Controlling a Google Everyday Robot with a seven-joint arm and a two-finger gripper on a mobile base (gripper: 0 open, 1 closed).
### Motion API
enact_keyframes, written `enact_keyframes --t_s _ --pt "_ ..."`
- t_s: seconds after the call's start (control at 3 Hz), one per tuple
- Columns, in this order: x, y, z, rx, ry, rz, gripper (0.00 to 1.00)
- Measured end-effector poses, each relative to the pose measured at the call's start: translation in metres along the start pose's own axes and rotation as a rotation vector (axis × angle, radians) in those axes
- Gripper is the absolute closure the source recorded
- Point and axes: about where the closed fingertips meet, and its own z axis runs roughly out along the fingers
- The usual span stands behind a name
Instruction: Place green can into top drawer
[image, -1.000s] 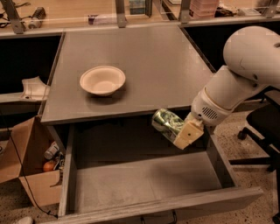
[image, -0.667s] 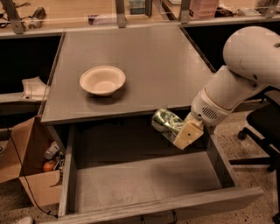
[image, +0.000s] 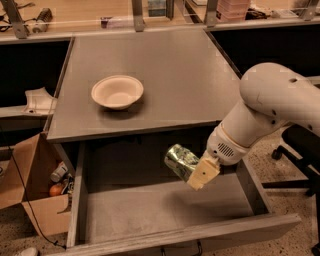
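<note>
The green can (image: 181, 160), shiny green and silver with dented sides, hangs tilted on its side over the right part of the open top drawer (image: 150, 207). My gripper (image: 196, 172) is shut on the green can; a cream finger pad (image: 203, 173) presses its right end. The white arm reaches in from the right. The grey wood-grain drawer is pulled out from under the desk, its front panel (image: 200, 235) toward the camera. The can is above the drawer floor, not resting on it.
A cream round bowl (image: 117, 91) sits on the grey desk top (image: 165, 65). A cardboard box (image: 30, 192) with small items stands on the floor at the left. A black office chair (image: 302, 150) is at the right. Shelves with clutter run along the back.
The gripper with the green can has moved lower and a little left, from beside the desk's front edge down over the open drawer.
</note>
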Motion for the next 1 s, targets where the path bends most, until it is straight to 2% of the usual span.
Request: enact_keyframes --t_s 0.33,1.0 --pt "0.002 0.001 0.003 0.001 -0.001 0.006 1.00" --pt "0.020 0.004 0.041 0.040 0.076 0.068 1.00"
